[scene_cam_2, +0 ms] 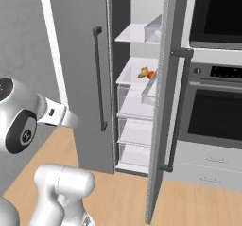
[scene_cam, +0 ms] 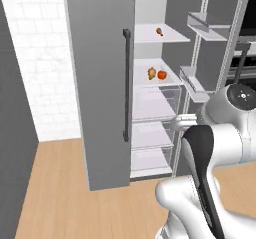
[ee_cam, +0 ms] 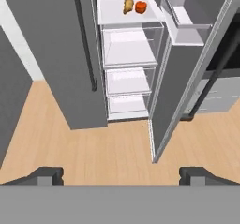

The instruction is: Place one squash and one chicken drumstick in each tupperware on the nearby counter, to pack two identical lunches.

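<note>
Grey fridge [scene_cam: 102, 83] stands before you with its right door [scene_cam_2: 163, 102] swung open and the left one closed, a dark handle [scene_cam: 126, 85] running down it. On the middle shelf [scene_cam: 172, 75] you have the two squash side by side: the tan one [scene_cam: 151, 73] on the left, just beside the orange-red one [scene_cam: 162, 75]. In the hand view the same pair sits at the top, tan [ee_cam: 128, 5] left of orange-red [ee_cam: 141, 7], on the white shelf above three clear drawers [ee_cam: 129, 47]. One shelf higher, a small brown drumstick [scene_cam: 159, 31] lies alone near the shelf's middle. Your gripper [ee_cam: 122, 174] hangs well back from the fridge, over the wooden floor [ee_cam: 108, 150], with its fingers spread wide apart and nothing between them; the dark fingertips [ee_cam: 47, 174] show at the two lower corners of the hand view. To the right of the open door you can see a wall oven [scene_cam_2: 220, 111] with drawers under it. A white brick wall [scene_cam: 35, 58] stands left of the fridge.
</note>
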Controlling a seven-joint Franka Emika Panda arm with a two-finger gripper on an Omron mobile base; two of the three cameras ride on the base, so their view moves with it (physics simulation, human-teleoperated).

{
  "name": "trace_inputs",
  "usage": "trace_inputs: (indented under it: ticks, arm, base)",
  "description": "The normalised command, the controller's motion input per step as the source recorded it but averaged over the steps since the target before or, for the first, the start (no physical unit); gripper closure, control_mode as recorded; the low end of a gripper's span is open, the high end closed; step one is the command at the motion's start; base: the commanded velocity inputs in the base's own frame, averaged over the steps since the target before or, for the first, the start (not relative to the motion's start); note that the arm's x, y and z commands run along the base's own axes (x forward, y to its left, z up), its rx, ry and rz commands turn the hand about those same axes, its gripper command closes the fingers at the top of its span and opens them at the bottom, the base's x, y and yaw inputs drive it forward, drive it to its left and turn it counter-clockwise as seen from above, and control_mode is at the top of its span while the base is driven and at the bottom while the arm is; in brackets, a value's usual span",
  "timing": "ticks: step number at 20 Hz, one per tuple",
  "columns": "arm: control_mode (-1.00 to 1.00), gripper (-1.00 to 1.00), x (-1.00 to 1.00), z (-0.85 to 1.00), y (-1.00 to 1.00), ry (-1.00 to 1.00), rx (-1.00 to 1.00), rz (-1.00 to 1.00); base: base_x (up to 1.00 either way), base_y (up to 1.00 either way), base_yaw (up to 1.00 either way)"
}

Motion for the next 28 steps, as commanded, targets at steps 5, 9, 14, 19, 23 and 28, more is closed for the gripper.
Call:
trace_inputs:
  ticks: [5, 9, 14, 19, 23, 28]
  arm:
    - [1.00, -1.00, 0.00, 0.00, 0.00, 0.00, 0.00, 0.00]
    - [1.00, -1.00, 0.00, 0.00, 0.00, 0.00, 0.00, 0.00]
    - [1.00, -1.00, 0.00, 0.00, 0.00, 0.00, 0.00, 0.00]
    - [1.00, -1.00, 0.00, 0.00, 0.00, 0.00, 0.00, 0.00]
    - [1.00, -1.00, 0.00, 0.00, 0.00, 0.00, 0.00, 0.00]
    - [1.00, -1.00, 0.00, 0.00, 0.00, 0.00, 0.00, 0.00]
  base:
    - [0.97, -0.04, -0.15]
    - [0.96, -0.08, -0.12]
    - [0.73, -0.21, -0.08]
    - [0.45, -0.32, -0.02]
    - [0.33, -0.25, 0.00]
    - [0.23, -0.32, 0.00]
